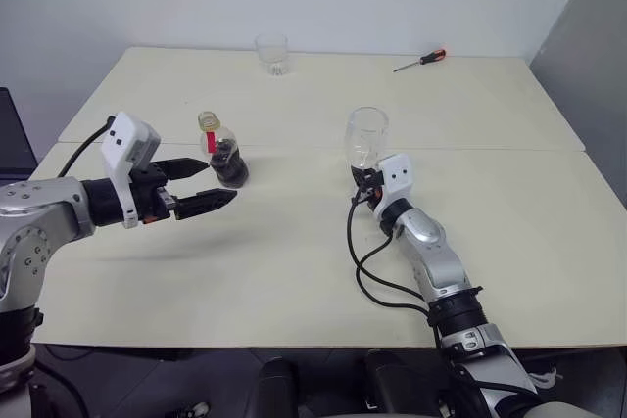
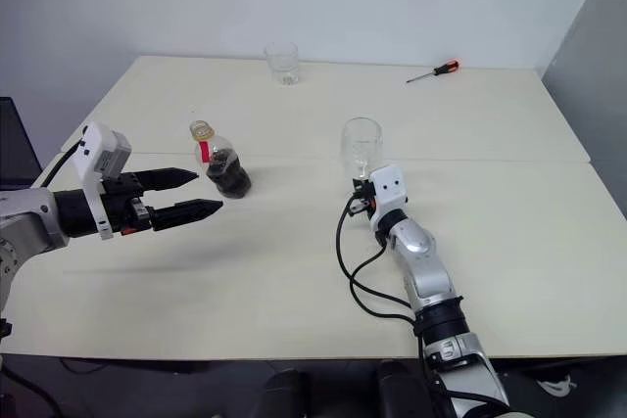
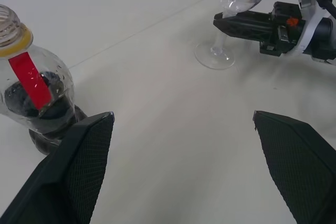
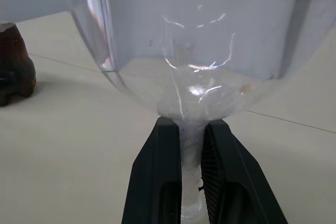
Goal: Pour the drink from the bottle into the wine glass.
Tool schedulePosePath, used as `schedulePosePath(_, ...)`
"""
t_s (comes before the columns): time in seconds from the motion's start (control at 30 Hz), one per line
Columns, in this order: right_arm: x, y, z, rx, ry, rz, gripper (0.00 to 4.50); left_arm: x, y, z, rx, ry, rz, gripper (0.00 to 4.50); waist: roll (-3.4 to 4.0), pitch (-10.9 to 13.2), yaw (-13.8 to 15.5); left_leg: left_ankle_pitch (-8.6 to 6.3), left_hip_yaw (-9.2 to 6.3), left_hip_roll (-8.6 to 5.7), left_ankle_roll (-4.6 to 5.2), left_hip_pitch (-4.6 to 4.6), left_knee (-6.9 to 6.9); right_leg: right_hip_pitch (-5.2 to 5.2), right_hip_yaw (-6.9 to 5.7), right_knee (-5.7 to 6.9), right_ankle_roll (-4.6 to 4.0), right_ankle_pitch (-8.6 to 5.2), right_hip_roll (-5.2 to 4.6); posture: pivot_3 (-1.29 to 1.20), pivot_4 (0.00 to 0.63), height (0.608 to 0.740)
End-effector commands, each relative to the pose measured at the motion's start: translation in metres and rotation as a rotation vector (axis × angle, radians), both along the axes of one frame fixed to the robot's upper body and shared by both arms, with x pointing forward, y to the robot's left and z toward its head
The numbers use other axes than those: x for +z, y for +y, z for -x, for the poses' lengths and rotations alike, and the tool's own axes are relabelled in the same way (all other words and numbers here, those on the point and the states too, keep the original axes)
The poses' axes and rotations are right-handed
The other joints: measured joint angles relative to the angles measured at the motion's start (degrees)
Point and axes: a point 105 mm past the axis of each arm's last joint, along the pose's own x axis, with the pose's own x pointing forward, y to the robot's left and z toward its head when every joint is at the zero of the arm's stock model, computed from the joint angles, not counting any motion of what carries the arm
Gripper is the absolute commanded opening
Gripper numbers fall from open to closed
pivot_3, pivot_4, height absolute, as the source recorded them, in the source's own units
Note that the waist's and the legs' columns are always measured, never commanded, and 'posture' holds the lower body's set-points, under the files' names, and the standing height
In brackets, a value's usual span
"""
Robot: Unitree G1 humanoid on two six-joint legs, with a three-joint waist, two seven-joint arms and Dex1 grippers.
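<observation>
Our right gripper [image 1: 366, 181] is clamped on the stem of the glass [image 1: 366, 135], which is held upright near the middle of the table [image 1: 509, 222] in the head view, its bowl empty. Off to the left, our left gripper [image 1: 201, 185] hangs spread wide and empty, its tips just short of the bottle [image 1: 223, 153], which stands upright with the drink [image 1: 228, 163] filling only its lower part. A tumbler [image 1: 272, 54] and a screwdriver [image 1: 421, 61] sit well apart at the far edge, and we judge them no part of the job. From the left wrist we see both fingers [image 3: 73, 177] parted, with the bottle beside one of them and not between them; its neck looks open, with only a yellowish ring below the threads. Across the table the glass foot is held close above the tabletop, with the right gripper on the stem above it. From the right wrist we see the two fingers [image 4: 157, 182] pinching the stem from either side, the clear bowl above them dry, the bottle's base at the edge. By our reckoning, the glass is secured and nothing is poured yet; grasping the bottle, lifting, tilting and pouring all remain.
</observation>
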Motion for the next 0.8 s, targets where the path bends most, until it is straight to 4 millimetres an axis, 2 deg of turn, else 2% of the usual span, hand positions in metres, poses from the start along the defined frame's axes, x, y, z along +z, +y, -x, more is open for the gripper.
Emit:
schedulePosePath(0.03, 0.030, 0.015, 0.002, 0.057, -0.070, -0.036, 0.24, 0.016, 0.010, 0.001, 0.017, -0.063, -0.026, 4.50, 0.00, 0.0, -0.1, 0.00, 0.01, 0.01, 0.00, -0.01, -0.01, -0.04, 0.03, 0.03, -0.02, -0.01, 0.01, 0.00, 0.150, 0.740)
schedulePosePath(0.3, 0.042, 0.039, 0.012, 0.143, -0.127, -0.054, 0.24, 0.009, 0.001, 0.004, 0.001, -0.056, -0.005, 4.50, 0.00, 0.0, 0.0, -0.01, 0.00, 0.01, -0.01, -0.06, -0.05, -0.11, 0.00, 0.19, -0.25, -0.10, 0.02, 0.00, 0.150, 0.740)
schedulePosePath(0.4, 0.041, 0.047, 0.015, 0.172, -0.137, -0.045, 0.24, 0.009, 0.001, 0.004, 0.003, -0.056, -0.005, 4.50, -0.01, 0.0, 0.0, -0.01, -0.01, 0.01, -0.01, -0.05, -0.04, -0.12, -0.01, 0.23, -0.23, -0.11, 0.02, 0.00, 0.150, 0.740)
schedulePosePath(0.5, 0.029, 0.053, 0.014, 0.176, -0.128, -0.003, 0.24, 0.009, 0.001, 0.005, 0.006, -0.057, -0.006, 4.50, -0.02, 0.0, 0.0, 0.00, -0.02, 0.01, -0.01, -0.05, -0.02, -0.11, -0.03, 0.24, -0.20, -0.13, 0.02, 0.00, 0.150, 0.740)
schedulePosePath(0.6, 0.022, 0.053, 0.010, 0.163, -0.119, 0.033, 0.24, 0.008, 0.003, 0.005, 0.013, -0.057, -0.010, 4.50, -0.02, 0.0, 0.0, 0.00, -0.01, 0.00, -0.01, -0.05, 0.00, -0.10, -0.04, 0.26, -0.21, -0.13, 0.02, 0.00, 0.150, 0.740)
schedulePosePath(0.7, 0.009, 0.043, -0.001, 0.096, -0.070, 0.069, 0.23, 0.008, 0.003, 0.006, 0.017, -0.057, -0.013, 4.50, -0.02, 0.0, 0.0, 0.00, -0.01, 0.00, -0.01, -0.04, 0.01, -0.11, -0.03, 0.26, -0.21, -0.12, 0.02, 0.00, 0.150, 0.740)
schedulePosePath(0.8, 0.007, 0.040, -0.004, 0.086, -0.059, 0.060, 0.23, 0.007, 0.004, 0.007, 0.019, -0.056, -0.015, 4.50, -0.03, 0.0, 0.0, 0.00, -0.01, 0.00, -0.01, -0.01, 0.01, -0.09, -0.02, 0.27, -0.22, -0.12, 0.02, 0.00, 0.150, 0.740)
